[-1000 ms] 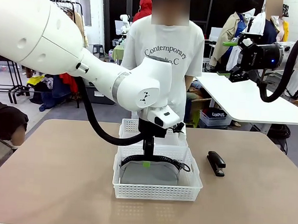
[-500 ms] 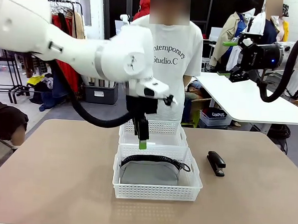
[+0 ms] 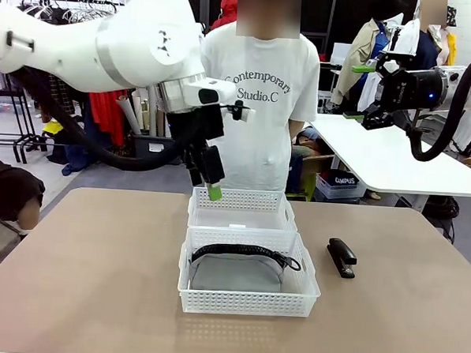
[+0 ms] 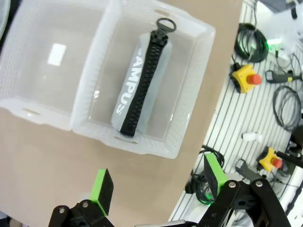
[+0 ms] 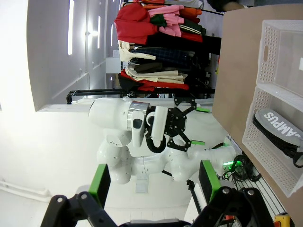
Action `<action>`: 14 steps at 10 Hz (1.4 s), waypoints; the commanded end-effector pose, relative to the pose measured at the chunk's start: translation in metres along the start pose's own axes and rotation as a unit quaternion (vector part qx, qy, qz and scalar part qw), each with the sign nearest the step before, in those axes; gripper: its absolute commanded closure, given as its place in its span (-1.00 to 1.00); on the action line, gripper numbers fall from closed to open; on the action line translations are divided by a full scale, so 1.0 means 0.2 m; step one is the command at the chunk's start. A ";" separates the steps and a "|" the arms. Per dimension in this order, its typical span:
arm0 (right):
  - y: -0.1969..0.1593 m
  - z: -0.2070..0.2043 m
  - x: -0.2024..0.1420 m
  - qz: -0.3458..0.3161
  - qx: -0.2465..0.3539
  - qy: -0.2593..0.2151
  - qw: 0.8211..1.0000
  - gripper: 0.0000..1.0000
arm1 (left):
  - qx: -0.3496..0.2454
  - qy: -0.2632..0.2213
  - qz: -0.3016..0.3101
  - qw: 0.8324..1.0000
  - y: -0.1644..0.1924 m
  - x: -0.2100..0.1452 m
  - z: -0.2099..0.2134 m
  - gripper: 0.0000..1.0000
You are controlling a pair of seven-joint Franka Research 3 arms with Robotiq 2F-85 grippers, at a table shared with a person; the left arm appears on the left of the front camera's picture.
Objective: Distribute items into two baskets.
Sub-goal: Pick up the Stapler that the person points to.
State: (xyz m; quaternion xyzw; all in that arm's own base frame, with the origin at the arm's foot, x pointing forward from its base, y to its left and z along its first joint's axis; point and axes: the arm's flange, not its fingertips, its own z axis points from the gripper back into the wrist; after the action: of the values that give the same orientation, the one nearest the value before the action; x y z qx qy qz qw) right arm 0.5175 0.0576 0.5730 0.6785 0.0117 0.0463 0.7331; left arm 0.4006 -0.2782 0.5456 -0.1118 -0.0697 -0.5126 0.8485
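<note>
Pouch stands on its base in the near basket, zip edge up, so I judge the first half of the sort done. The stapler sits on the bare worktop, just right of that basket and clear of its wall. The far basket, butted against the near one, holds only its small white label. As I read it, the step in hand is the changeover to the second item: the stapler should go to the far basket. The next move calls for a claw to come down over the stapler, jaws set across its narrow body, close, lift clear of the lattice rim and carry it a short way back and left. The left claw hangs high above the left side of the near basket, jaws spread as wide as they go, holding and touching nothing; its wrist camera looks down on both baskets between the green pads. The right claw is parked high off the right side, well away from the worktop, likewise wide open and empty. It is on the stapler's side, so I would lean toward using it, though it has a long descent
</note>
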 end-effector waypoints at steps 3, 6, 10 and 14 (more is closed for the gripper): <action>0.01 0.00 -0.01 0.002 0.001 0.001 1.000 -1.00 | 0.012 -0.004 0.009 1.000 0.00 -0.03 0.03 -1.00; 0.01 0.00 -0.01 0.002 0.001 0.001 1.000 -1.00 | 0.012 -0.004 0.009 1.000 0.00 -0.03 0.03 -1.00; 0.01 0.00 -0.01 0.002 0.001 0.001 1.000 -1.00 | -0.033 -0.064 0.110 0.991 0.08 -0.05 0.17 -1.00; 0.01 0.00 -0.01 0.002 0.001 0.001 1.000 -1.00 | -0.086 -0.161 0.342 0.922 0.28 -0.22 0.50 -1.00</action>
State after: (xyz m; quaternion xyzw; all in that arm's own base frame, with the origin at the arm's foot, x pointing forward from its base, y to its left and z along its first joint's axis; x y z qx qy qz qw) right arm 0.5174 0.0576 0.5730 0.6785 0.0118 0.0463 0.7331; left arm 0.4321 -0.1940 0.6194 -0.2555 -0.0966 -0.2266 0.9349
